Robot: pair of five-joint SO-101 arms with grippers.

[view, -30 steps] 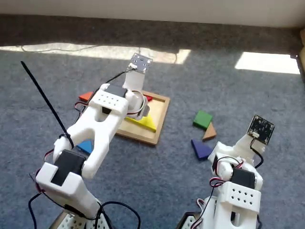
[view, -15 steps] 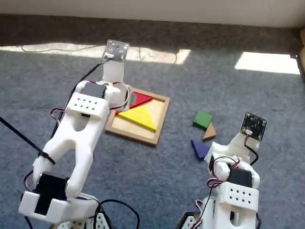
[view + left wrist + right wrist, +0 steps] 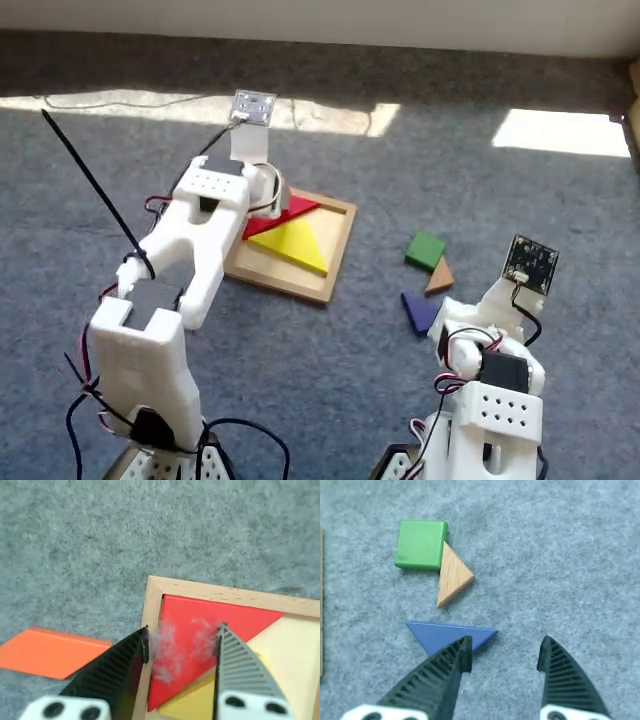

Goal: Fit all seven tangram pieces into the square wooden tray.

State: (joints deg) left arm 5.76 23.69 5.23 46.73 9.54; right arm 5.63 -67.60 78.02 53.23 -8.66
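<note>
The square wooden tray (image 3: 335, 255) lies on the carpet with a red triangle (image 3: 297, 210) and a yellow triangle (image 3: 295, 245) inside. My left gripper (image 3: 181, 641) hangs open over the red triangle (image 3: 215, 622) at a corner of the tray (image 3: 154, 602), with nothing between its fingers. An orange parallelogram (image 3: 50, 647) lies on the carpet just outside that corner. My right gripper (image 3: 504, 652) is open above the carpet, close to a blue triangle (image 3: 447, 634). Beyond it sit a tan triangle (image 3: 452, 577) and a green square (image 3: 421, 545), touching each other.
The left arm (image 3: 205, 235) stretches across the tray's left side and hides the carpet beneath it. The green square (image 3: 425, 250), tan triangle (image 3: 440, 277) and blue triangle (image 3: 420, 312) cluster right of the tray. Open carpet surrounds them.
The left arm has swung left from over the tray's middle to its far-left corner, now covering the orange and blue pieces beside the tray. The right arm shifted slightly left.
</note>
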